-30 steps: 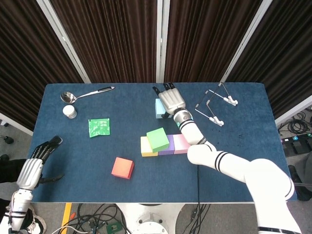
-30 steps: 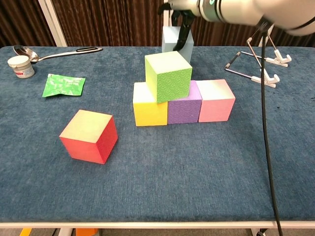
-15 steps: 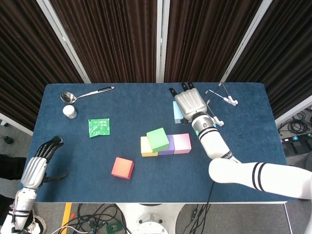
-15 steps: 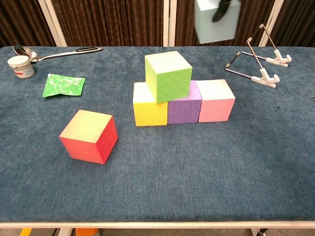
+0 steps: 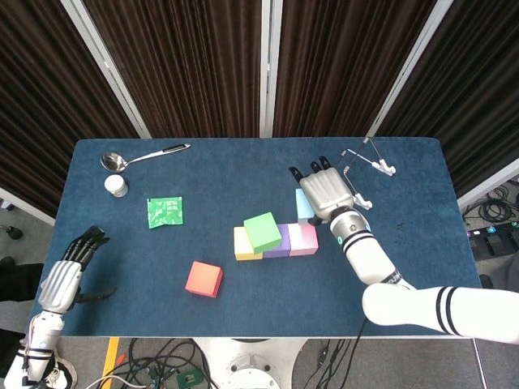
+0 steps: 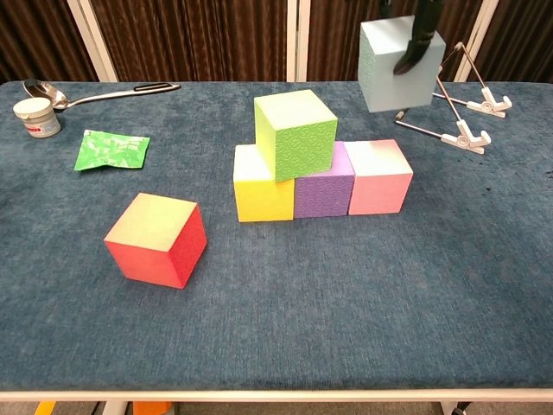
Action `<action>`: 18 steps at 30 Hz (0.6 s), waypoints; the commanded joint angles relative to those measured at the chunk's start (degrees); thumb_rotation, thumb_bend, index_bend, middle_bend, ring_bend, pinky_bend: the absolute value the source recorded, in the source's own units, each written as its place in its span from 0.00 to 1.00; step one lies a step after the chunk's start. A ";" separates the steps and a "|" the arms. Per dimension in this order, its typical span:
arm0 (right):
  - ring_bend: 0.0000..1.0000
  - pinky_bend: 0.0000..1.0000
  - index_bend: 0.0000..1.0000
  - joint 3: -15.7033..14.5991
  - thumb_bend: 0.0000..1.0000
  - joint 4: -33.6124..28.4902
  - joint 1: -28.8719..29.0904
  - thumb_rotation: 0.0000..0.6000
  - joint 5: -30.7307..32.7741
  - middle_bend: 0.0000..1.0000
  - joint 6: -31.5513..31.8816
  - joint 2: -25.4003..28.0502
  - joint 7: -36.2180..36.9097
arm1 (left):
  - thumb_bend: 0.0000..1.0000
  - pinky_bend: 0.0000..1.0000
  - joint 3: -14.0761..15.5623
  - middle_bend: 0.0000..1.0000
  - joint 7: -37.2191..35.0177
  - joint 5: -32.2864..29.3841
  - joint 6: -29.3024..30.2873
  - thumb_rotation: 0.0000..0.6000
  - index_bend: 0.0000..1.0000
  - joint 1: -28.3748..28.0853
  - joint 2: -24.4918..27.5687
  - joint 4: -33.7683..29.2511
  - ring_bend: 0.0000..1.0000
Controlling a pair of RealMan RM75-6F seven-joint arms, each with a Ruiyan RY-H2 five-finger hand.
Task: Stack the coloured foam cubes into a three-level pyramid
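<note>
Fingers [image 6: 421, 35] grip light blue cube [image 6: 393, 69] aloft.

You have a table [image 5: 422, 267] covered in dark blue cloth. At its middle a row of cubes rests directly on the cloth: yellow [image 6: 257, 195], purple [image 6: 327, 189], pink [image 6: 378, 177], each touching the next. Taking the purple cube as landmark: a red cube [image 6: 156, 239] stands apart to its front left. A green packet [image 6: 111, 149] lies well to its left. Farther left and back you find a white jar [image 6: 35, 116] and a ladle [image 6: 95, 91]. A wire stand [image 6: 449, 117] sits to its back right.
</note>
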 commanded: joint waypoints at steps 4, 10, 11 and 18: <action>0.11 0.00 0.00 -1.18 0.11 -5.14 -2.51 1.00 -0.73 0.62 5.90 -0.22 0.59 | 0.00 0.08 -0.05 0.09 -0.65 0.16 0.18 1.00 0.15 -0.14 0.03 0.32 0.00; 0.12 0.00 0.00 -0.85 0.11 -7.28 -3.71 1.00 -1.29 0.63 11.19 -2.51 0.18 | 0.00 0.08 0.08 0.09 -0.84 0.34 0.45 1.00 0.15 -0.11 -0.02 0.50 0.00; 0.12 0.00 0.00 -0.58 0.12 -7.66 -4.12 1.00 -1.54 0.64 13.19 -3.45 0.29 | 0.00 0.08 0.07 0.09 -0.90 0.31 0.51 1.00 0.15 -0.09 0.01 0.57 0.00; 0.13 0.00 0.00 -0.77 0.15 -9.58 -5.42 1.00 -3.48 0.64 18.13 -6.89 -2.23 | 0.00 0.08 0.06 0.09 -1.43 0.25 0.74 1.00 0.15 -0.02 -0.14 1.02 0.00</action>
